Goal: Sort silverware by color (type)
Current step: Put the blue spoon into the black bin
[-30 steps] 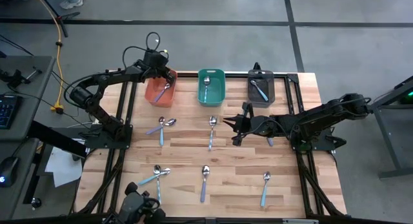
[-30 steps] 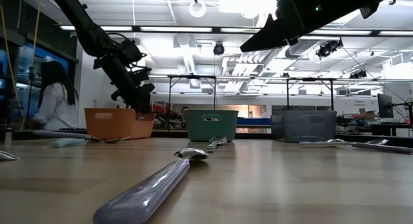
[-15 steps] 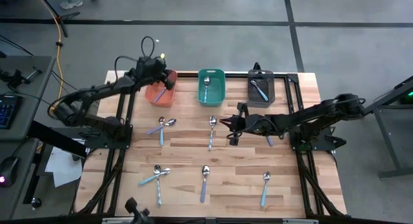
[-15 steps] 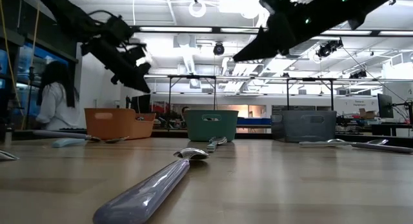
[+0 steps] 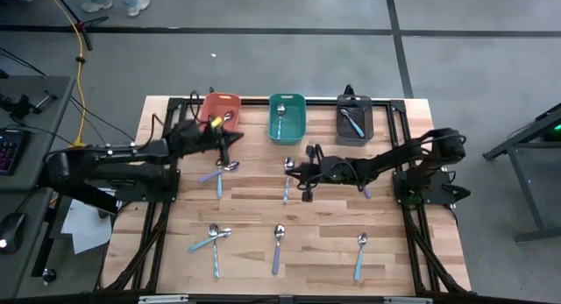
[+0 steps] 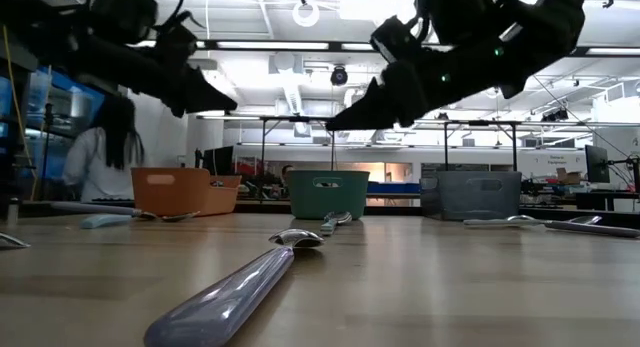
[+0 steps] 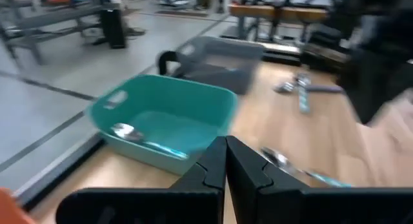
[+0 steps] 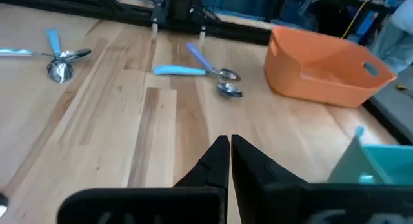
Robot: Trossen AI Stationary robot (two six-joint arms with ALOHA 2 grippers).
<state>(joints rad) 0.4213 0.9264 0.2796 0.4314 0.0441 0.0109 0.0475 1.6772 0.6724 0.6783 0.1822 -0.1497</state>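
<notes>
We count 3 binned spoons: 1 in the orange bin (image 5: 219,112), 1 in the teal bin (image 5: 287,118), 1 in the grey bin (image 5: 354,120); the silverware (image 5: 218,175) mostly lies loose across the table (image 5: 254,212); most sorting remains. Since 1 second ago the left gripper (image 5: 237,138) left the orange bin, and the right gripper (image 5: 294,170), both pinched shut and empty, slid toward the middle spoons.

Small spoons with shiny bowls and thin pastel handles lie flat on the counter (image 5: 254,212): a crossed purple and blue pair (image 5: 218,174), a blue spoon (image 5: 287,180) in the middle, another crossed pair (image 5: 213,242) near the front, a purple spoon (image 5: 277,248) and a light blue spoon (image 5: 360,257). One spoon lies in the orange bin (image 5: 219,113), one in the teal bin (image 5: 287,117) and one blue spoon in the grey bin (image 5: 354,120).
</notes>
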